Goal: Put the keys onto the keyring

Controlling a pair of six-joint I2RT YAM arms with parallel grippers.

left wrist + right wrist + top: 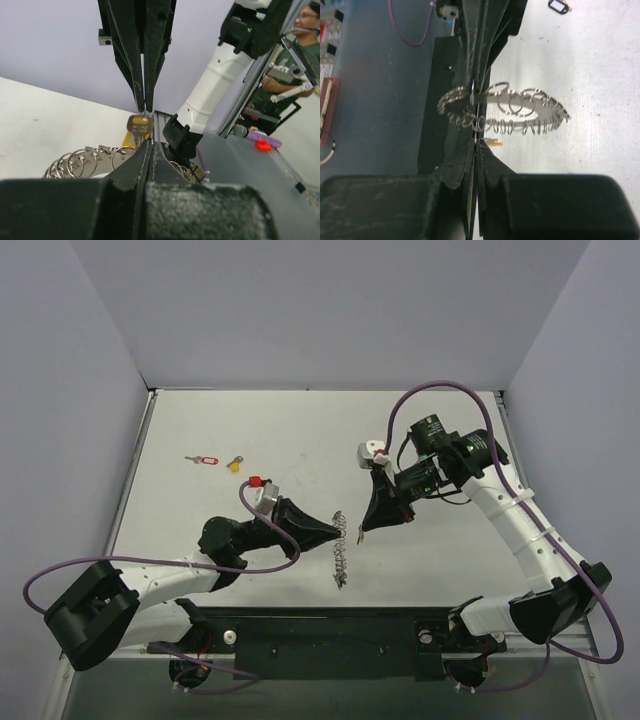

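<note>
**A:** Where is the keyring sitting relative to the fingers?

**B:** The keyring (341, 552) is lying edge-on to the overhead camera, between the two arms and towards the near edge of the table (300, 435). The left gripper (337, 532) is reaching it from the left. In the right wrist view its fingers (479, 45) are crossing the loop at one end, with the rest of the small rings fanning out to the side.

**A:** So the left jaws are gripping it?

**B:** They are pressing together with no gap showing, and they seem to be clamping the band of the keyring. The contact itself is partly hidden, so that is a likely reading rather than a certain one.

**A:** And the right side?

**B:** The right gripper (362, 529) is coming in from the opposite side, fingertips just beside the loop. Its fingers (134, 60) are pinching tight on the pinched key (139, 127), a silver key with a yellow part. That key is hanging from the right fingertips, with a gap between it and the rings.

**A:** Any other keys?

**B:** A red-tagged key (203, 460) and a loose yellow-headed key (235, 464) are lying side by side on the far left of the table, well apart from both grippers.
</note>
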